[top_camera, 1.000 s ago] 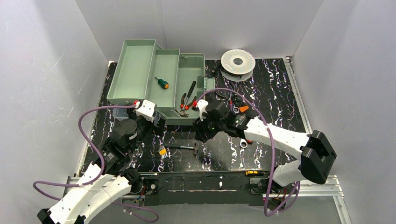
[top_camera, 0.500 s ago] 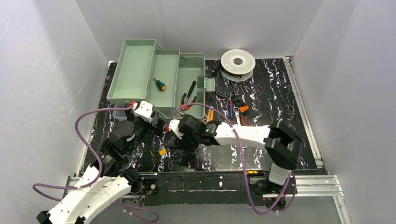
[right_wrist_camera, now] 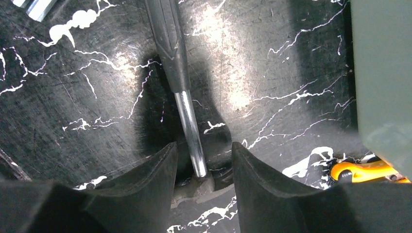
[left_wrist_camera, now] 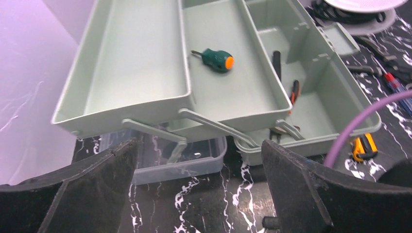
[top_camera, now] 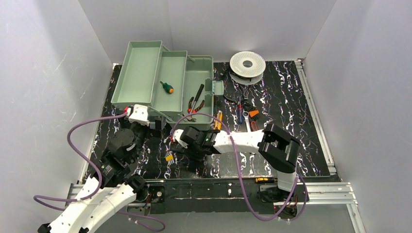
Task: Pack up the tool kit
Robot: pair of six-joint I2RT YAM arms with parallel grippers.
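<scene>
The pale green tool kit [top_camera: 138, 73] stands open at the back left, its clear lid [left_wrist_camera: 160, 162] lying under the raised trays. A green screwdriver [left_wrist_camera: 217, 59] lies in the middle tray, and pliers [top_camera: 194, 104] in the base. On the table a small hammer [right_wrist_camera: 187, 116] lies with a black grip and a steel shaft. My right gripper [right_wrist_camera: 204, 170] is down over its head end. The jaws stand on either side of the shaft, still open, with a gap on each side. My left gripper [left_wrist_camera: 199, 194] is wide open and empty, just in front of the box.
A yellow hex key set [top_camera: 169, 158] lies left of the right gripper [top_camera: 194, 151]. A yellow knife [left_wrist_camera: 363, 145], a red and blue screwdriver [top_camera: 239, 114] and a wrench [top_camera: 248, 121] lie right of the box. The white spool [top_camera: 248, 63] sits at the back. The box wall [right_wrist_camera: 384, 73] is close beside the right gripper.
My right arm swung left from the loose tools to the hammer and came down over it, its jaws narrowing. My left gripper drew back a little to the left.
</scene>
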